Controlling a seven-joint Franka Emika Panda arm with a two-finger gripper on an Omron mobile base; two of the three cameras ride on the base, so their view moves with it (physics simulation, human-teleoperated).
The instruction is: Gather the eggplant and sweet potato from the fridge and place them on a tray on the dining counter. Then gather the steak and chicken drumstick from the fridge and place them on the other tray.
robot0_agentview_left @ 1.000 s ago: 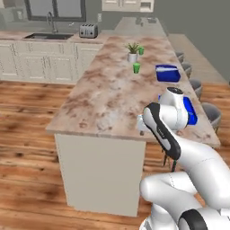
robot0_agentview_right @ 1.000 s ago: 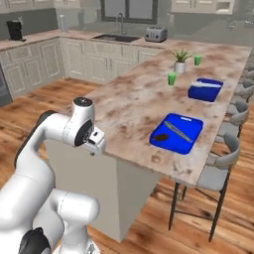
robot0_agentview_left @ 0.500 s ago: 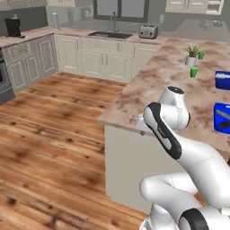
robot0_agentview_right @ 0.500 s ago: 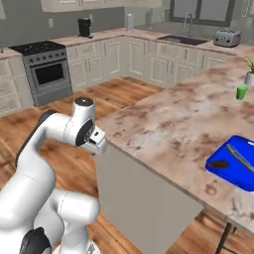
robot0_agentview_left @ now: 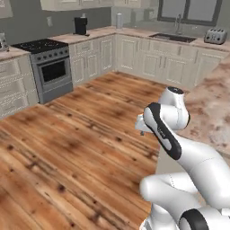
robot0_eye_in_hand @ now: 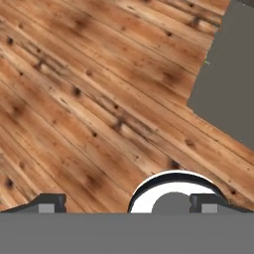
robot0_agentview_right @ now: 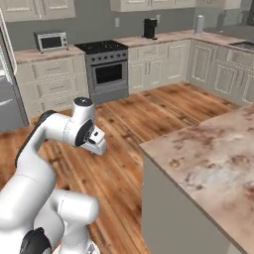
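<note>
My claw (robot0_eye_in_hand: pixel 126 201) hangs spread wide and empty over the wooden floor (robot0_eye_in_hand: pixel 89 99), fridge (robot0_agentview_right: pixel 9 94) off left, dining surface (robot0_agentview_right: pixel 213 158) close right, so a tight turn could clip its corner.

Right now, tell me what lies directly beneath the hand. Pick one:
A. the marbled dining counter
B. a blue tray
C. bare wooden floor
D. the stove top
C: the hand view looks down past the open hand onto wooden floor planks, and the right base view shows it hanging beside the dining counter, not over it.
</note>
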